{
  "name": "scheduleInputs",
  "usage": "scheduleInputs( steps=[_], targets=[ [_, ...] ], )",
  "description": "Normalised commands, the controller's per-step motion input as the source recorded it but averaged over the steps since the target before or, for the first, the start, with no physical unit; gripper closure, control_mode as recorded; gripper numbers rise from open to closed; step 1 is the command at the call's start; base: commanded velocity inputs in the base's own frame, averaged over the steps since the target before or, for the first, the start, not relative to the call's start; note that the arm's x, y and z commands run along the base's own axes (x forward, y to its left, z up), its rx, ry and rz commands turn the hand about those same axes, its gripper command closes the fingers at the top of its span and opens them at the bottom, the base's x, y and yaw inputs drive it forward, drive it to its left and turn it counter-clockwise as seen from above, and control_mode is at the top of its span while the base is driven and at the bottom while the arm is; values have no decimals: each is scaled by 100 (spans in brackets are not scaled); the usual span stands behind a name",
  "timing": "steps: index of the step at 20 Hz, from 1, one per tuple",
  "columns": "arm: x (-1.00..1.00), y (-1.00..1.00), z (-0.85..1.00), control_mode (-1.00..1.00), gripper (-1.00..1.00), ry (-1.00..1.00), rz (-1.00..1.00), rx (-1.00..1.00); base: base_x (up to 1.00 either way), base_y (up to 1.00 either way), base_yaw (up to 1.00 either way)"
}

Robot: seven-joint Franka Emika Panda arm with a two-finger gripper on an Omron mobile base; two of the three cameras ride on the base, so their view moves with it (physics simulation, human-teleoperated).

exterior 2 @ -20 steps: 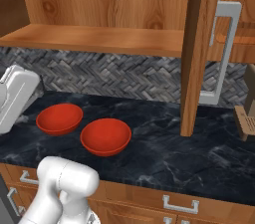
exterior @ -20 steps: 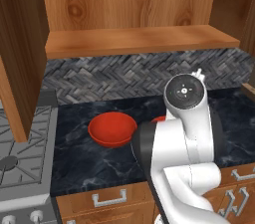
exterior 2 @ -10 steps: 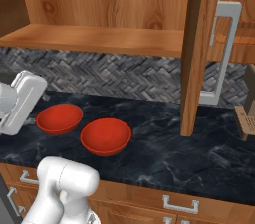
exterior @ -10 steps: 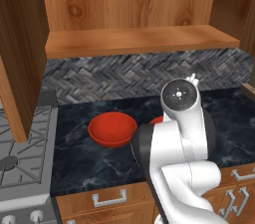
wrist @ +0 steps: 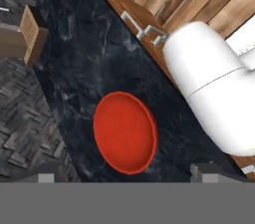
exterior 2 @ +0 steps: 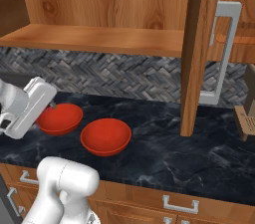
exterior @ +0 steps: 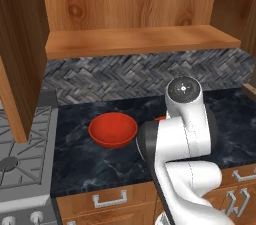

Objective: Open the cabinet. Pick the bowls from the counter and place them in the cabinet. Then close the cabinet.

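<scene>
Two red bowls lie on the dark counter (exterior 2: 164,148). In the right base view the left bowl (exterior 2: 61,118) sits just under my gripper (exterior 2: 49,102), and the right bowl (exterior 2: 105,136) lies nearer the front edge. From the left base view one bowl (exterior: 113,129) is in full sight, while my arm covers most of the other (exterior: 160,118). The hand view has a bowl (wrist: 125,132) just ahead of my gripper (wrist: 127,175), whose tips stand wide apart, open and holding nothing. The cabinet is open, its shelf (exterior 2: 99,39) bare, its door (exterior 2: 198,54) swung out.
A grey stove (exterior: 22,164) borders the counter on the left. A wooden block (exterior 2: 245,118) stands at the counter's right end, also seen as the block (wrist: 27,34) in the hand view. The open left door (exterior: 17,54) hangs over the stove. Drawers with silver handles (exterior 2: 179,204) sit below.
My hand has swung in from the left edge of the right base view, rightward and down over the left bowl. The bowls and doors have not moved.
</scene>
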Motion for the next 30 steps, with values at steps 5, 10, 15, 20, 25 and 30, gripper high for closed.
scheduleInputs(
  steps=[5, 10, 15, 20, 25, 30],
  targets=[
    [14, 0, -52, -100, -100, 0, -15, 12, 0, 0, 0],
    [15, 0, -61, -100, -100, -7, -11, 0, 0, 0, 0],
    [8, 0, -50, -100, -100, -1, -9, 0, 0, 0, 0],
    [1, 0, -47, -100, -100, -2, -1, 2, 0, 0, 0],
    [1, 0, -45, -100, -100, 0, 0, 3, 0, 0, 0],
    [1, 0, -56, -100, -100, 0, -3, 1, 0, 0, 0]
  ],
)
